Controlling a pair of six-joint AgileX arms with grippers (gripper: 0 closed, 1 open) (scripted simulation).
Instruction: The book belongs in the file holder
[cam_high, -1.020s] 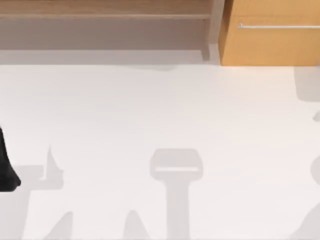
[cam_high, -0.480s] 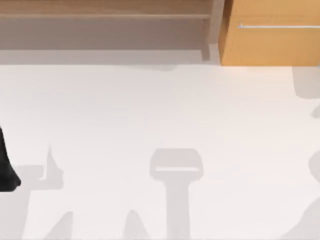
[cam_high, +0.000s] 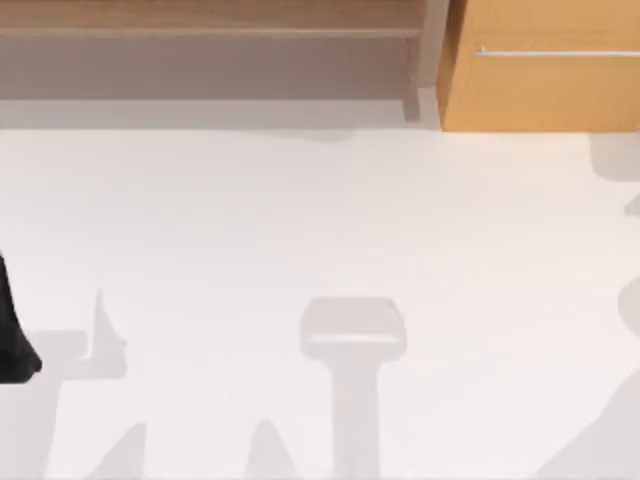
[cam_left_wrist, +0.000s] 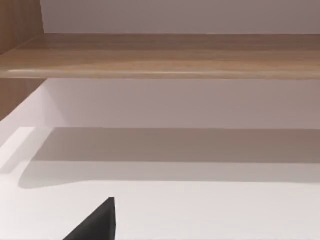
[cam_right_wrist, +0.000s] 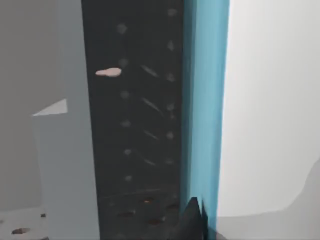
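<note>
Book (cam_right_wrist: 206, 100) teal edge close in right wrist view, finger state unclear, left arm (cam_high: 14, 335) parked at table's (cam_high: 300, 220) left edge.

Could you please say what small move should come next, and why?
Probably a slow advance of the right pincer along the book: its teal edge lies close beside a dark perforated panel, possibly the file holder. Left arm sits at table's left.
</note>
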